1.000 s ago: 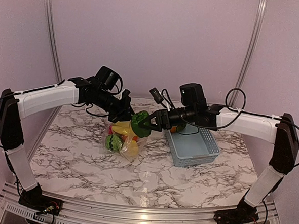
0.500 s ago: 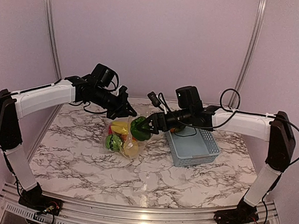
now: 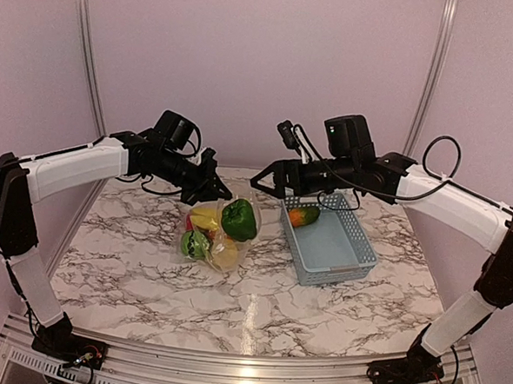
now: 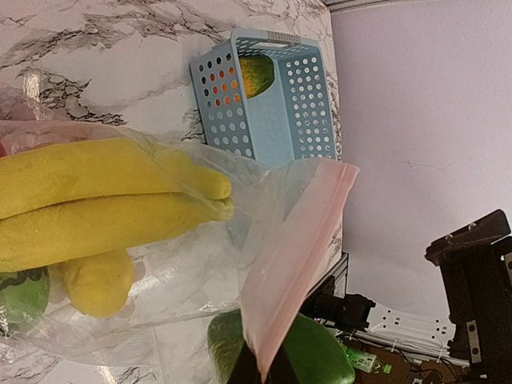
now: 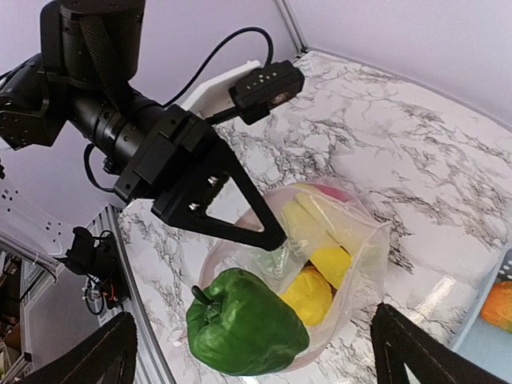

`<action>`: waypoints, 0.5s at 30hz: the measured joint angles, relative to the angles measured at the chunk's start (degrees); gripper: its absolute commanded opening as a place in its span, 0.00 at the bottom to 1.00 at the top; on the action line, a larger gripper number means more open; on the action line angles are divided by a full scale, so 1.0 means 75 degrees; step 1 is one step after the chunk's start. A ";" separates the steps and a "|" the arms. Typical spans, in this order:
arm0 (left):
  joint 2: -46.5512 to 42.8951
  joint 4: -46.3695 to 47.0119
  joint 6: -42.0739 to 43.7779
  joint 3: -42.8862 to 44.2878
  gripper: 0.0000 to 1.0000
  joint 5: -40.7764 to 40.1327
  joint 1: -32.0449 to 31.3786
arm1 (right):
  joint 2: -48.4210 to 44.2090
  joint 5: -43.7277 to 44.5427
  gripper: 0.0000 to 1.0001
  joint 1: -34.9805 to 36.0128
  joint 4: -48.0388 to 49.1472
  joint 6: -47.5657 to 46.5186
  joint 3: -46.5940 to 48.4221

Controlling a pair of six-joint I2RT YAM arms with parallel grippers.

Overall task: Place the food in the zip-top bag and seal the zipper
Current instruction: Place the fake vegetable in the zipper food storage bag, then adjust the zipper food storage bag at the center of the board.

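The clear zip-top bag (image 3: 212,237) lies on the marble table with its mouth held up. It holds a yellow banana (image 4: 104,200), a lemon (image 5: 308,294) and a striped green melon (image 3: 194,243). A green pepper (image 3: 239,219) rests in the bag's mouth (image 5: 244,324). My left gripper (image 3: 218,190) is shut on the bag's top edge by the pinkish zipper strip (image 4: 298,248). My right gripper (image 3: 266,179) hangs open above and right of the bag, holding nothing; its fingers (image 5: 104,356) frame the pepper from above.
A grey-blue slotted basket (image 3: 340,249) stands right of the bag, with one orange-and-green fruit (image 3: 304,215) at its far end. Metal posts and pink walls close off the back. The table's metal front rail (image 3: 246,370) runs between the arm bases.
My right gripper opened, let go of the green pepper at the bag's mouth, and drew back up and to the right. The left gripper kept its hold on the bag's edge.
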 measured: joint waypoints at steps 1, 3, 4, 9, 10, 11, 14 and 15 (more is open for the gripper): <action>0.0000 0.0000 0.0000 0.0000 0.00 0.0003 0.0006 | -0.0041 0.0221 0.90 0.0000 -0.0157 0.0003 0.0000; 0.0000 0.0006 0.0003 0.0000 0.00 0.0012 0.0012 | -0.0020 0.0659 0.82 0.0000 -0.0507 0.0023 -0.0003; 0.0000 0.0012 0.0003 0.0000 0.00 0.0026 0.0015 | 0.0035 0.0819 0.79 0.0000 -0.0705 0.0050 -0.0003; 0.0000 0.0020 0.0003 0.0000 0.00 0.0105 0.0035 | 0.0463 0.1151 0.66 0.0000 -0.1329 0.0108 -0.0052; 0.0000 0.0020 0.0003 0.0000 0.00 0.0117 0.0041 | 0.0554 0.1148 0.65 -0.0003 -0.1413 0.0122 -0.0070; 0.0000 0.0020 0.0003 0.0000 0.00 0.0134 0.0044 | 0.0632 0.1145 0.64 0.0000 -0.1475 0.0128 -0.0087; 0.0000 0.0020 0.0003 0.0000 0.00 0.0143 0.0047 | 0.0825 0.1084 0.55 0.0000 -0.1603 0.0152 -0.0093; 0.0000 0.0020 0.0006 0.0000 0.00 0.0146 0.0047 | 0.0886 0.1035 0.50 0.0000 -0.1609 0.0163 -0.0093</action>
